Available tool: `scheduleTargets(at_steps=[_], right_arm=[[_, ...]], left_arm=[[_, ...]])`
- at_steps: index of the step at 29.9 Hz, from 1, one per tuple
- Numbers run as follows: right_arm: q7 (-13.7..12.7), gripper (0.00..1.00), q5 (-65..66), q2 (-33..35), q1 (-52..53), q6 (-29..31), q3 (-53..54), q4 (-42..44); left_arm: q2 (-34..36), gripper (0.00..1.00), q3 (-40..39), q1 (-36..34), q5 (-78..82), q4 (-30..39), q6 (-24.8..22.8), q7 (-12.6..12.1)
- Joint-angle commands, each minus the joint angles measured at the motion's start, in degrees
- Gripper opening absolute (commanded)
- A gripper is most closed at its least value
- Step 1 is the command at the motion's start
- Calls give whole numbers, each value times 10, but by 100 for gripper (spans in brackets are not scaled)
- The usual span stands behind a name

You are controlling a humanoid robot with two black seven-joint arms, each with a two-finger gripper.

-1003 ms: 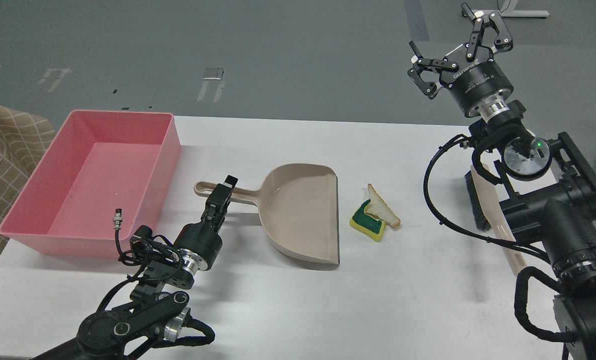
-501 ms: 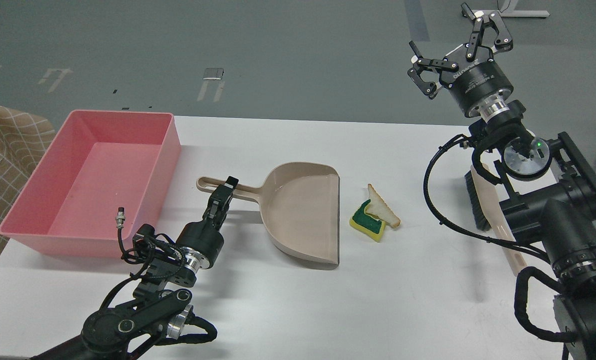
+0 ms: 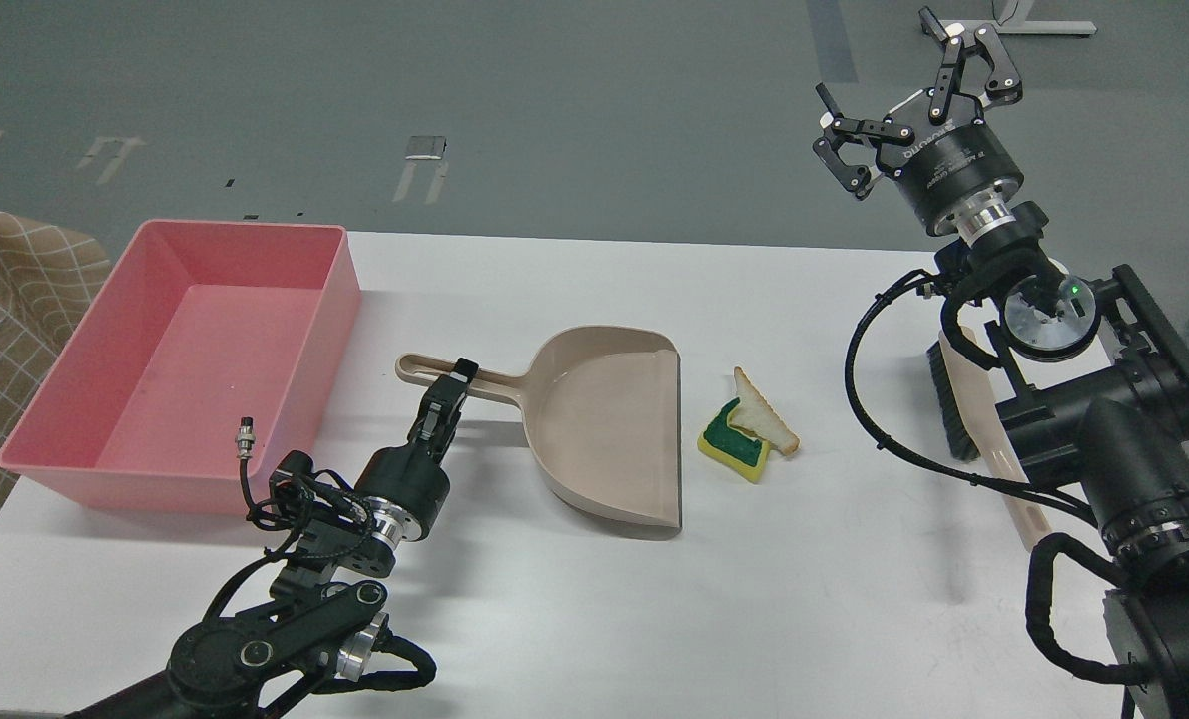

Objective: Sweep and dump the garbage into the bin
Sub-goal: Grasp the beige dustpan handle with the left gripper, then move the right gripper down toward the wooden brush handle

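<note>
The garbage lies on the white table: a yellow sponge with its green face up, and a triangular bread slice leaning on it. The beige dustpan lies just left of them, its open edge a short gap from the sponge. My left gripper is shut on the dustpan's handle. The pink bin stands at the far left with nothing in it. My right gripper is open and empty, raised high over the table's far right edge.
The beige brush with dark bristles lies at the table's right side, partly hidden behind my right arm. A chequered tan cloth sits left of the bin, off the table.
My left gripper has shifted a little to the right, and the dustpan has slid with it towards the garbage. The right arm, sponge and bread have not moved.
</note>
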State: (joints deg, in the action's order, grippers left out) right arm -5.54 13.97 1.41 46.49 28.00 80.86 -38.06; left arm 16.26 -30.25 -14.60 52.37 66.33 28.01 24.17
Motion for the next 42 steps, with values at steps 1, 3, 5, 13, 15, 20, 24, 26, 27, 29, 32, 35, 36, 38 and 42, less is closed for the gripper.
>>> scheduleTargets(at_steps=[1, 3, 5, 13, 15, 20, 24, 26, 27, 29, 32, 35, 36, 38, 42], right_arm=[[0, 100, 0, 0, 0, 0, 0, -1], [-1, 100, 0, 1, 0, 0, 0, -1], [-1, 100, 0, 1, 0, 0, -1, -2], [-2, 100, 3, 8, 8, 0, -28, -1], [-4, 100, 4, 18, 8, 0, -29, -2], [-14, 100, 8, 44, 13, 0, -77, -3], [-16, 100, 21, 107, 43, 0, -196, -12], [-16, 100, 26, 136, 68, -1, -283, -11], [-18, 100, 26, 159, 86, -5, -333, -11], [-24, 100, 26, 193, 110, -6, -405, -13], [-25, 100, 25, 222, 136, -8, -466, -18], [-32, 100, 26, 272, 156, -8, -516, -29], [-36, 100, 26, 281, 158, -7, -525, -33], [-45, 100, 27, 303, 170, 0, -549, -45], [-47, 100, 57, 338, 186, 0, -602, -76]], left_arm=[[0, 0, 1, 0, 0, 0, 0, 0], [0, 0, 1, -1, 0, 0, 0, 0], [0, 0, 1, -1, 0, 0, 0, 0], [0, 0, 1, -1, -1, -1, 0, -1], [0, 0, 1, -1, -1, 0, 0, -1], [1, 0, 1, -2, -1, -1, 0, -1], [2, 0, 1, -2, 1, -1, 0, -1], [2, 0, 1, -3, 1, -1, 0, 0], [2, 0, 2, -3, 2, 0, 0, 0], [3, 0, 2, -3, 2, -1, 0, 0], [4, 0, 2, -3, 2, 0, 0, 0], [4, 0, 7, -4, 3, -1, 0, 0], [4, 0, 10, -6, 3, 0, 0, 0], [5, 0, 19, -10, 3, 0, 0, 0], [9, 0, 27, -17, 3, -1, 0, -1]])
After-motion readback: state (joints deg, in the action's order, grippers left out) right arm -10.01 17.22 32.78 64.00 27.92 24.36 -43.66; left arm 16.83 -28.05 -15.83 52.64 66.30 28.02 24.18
